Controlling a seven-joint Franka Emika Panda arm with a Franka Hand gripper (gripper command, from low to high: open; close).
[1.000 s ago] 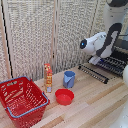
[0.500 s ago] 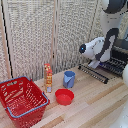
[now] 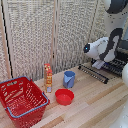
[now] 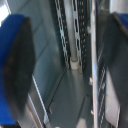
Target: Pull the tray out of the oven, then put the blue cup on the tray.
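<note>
Red basket: a red mesh basket with a blue-trimmed rim (image 3: pixel 22 100) fills the lower left of the exterior view, nearest the camera and well apart from the work.
Red bowl: a small round red bowl (image 3: pixel 64 96) sits at lower centre on the pale wooden table (image 3: pixel 95 107).
Box: a tall red-and-yellow box (image 3: pixel 48 77) stands upright just behind the basket.
Blue cup: the small blue cylindrical mug (image 3: pixel 69 79) stands upright at mid-frame, beside the box and behind the bowl, untouched.
Tray: the flat dark rack of thin parallel wire bars (image 3: pixel 112 67) lies at the right edge of the frame, seemingly partly drawn out over the dropped door (image 3: pixel 93 73).
Oven: the black-and-silver toaster oven (image 3: pixel 121 55) is mostly hidden by the arm at far right.
Gripper: the blue-padded gripper (image 4: pixel 62 65) has its fingers spread wide with a metal bar between them; the wrist view shows blurred metal bars and an interior wall close ahead.
Step in hand: probably the tray pull.
Doing it well: close on the front bar squarely, draw straight outward and level, so the rack does not jam or tip.
</note>
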